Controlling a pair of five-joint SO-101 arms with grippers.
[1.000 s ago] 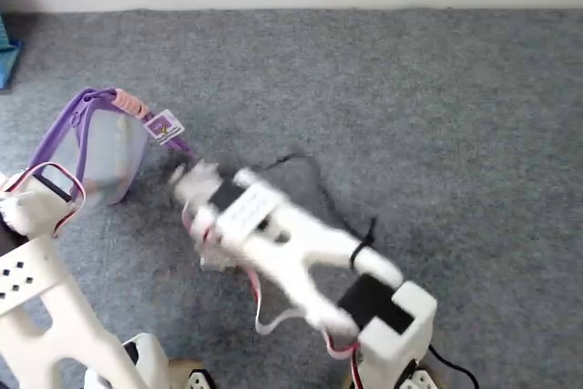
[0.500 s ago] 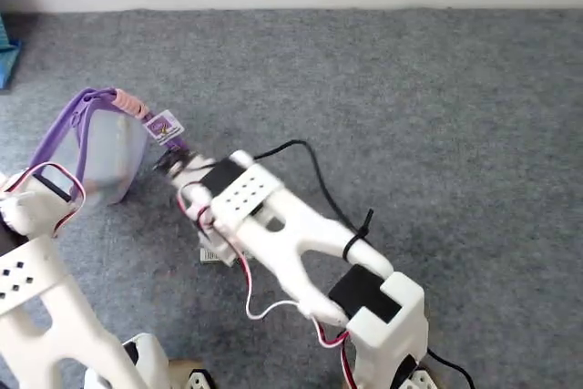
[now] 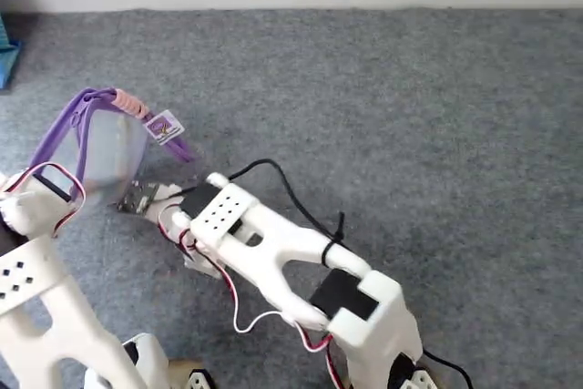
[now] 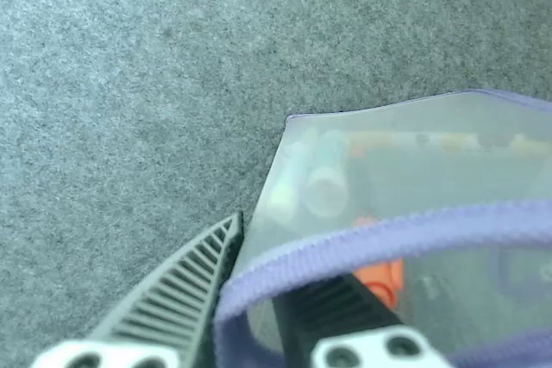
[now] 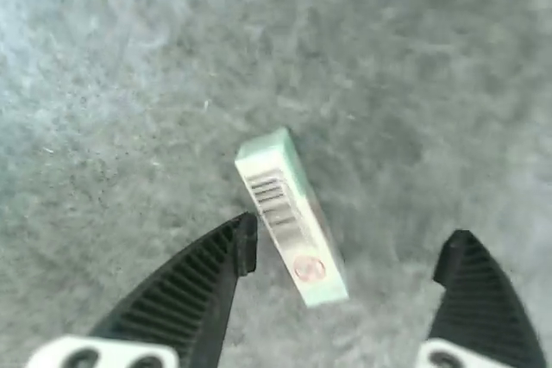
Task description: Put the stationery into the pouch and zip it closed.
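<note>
Bench (image 3: 410, 97): carries all. Pouch (image 3: 100, 148): mouth open, left tool (image 4: 289, 256) clenched on its purple rim. Right tool (image 5: 349, 239): released, straddling green box (image 5: 291, 217) lying flat near pouch; I'd square jaws across its narrow sides before closing

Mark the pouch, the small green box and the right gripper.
pouch (image 4: 414, 170), left wrist view, on its clear side wall.
small green box (image 5: 290, 217), right wrist view, on its barcoded face.
right gripper (image 5: 352, 243), right wrist view, in the gap between its open fingertips.
</note>
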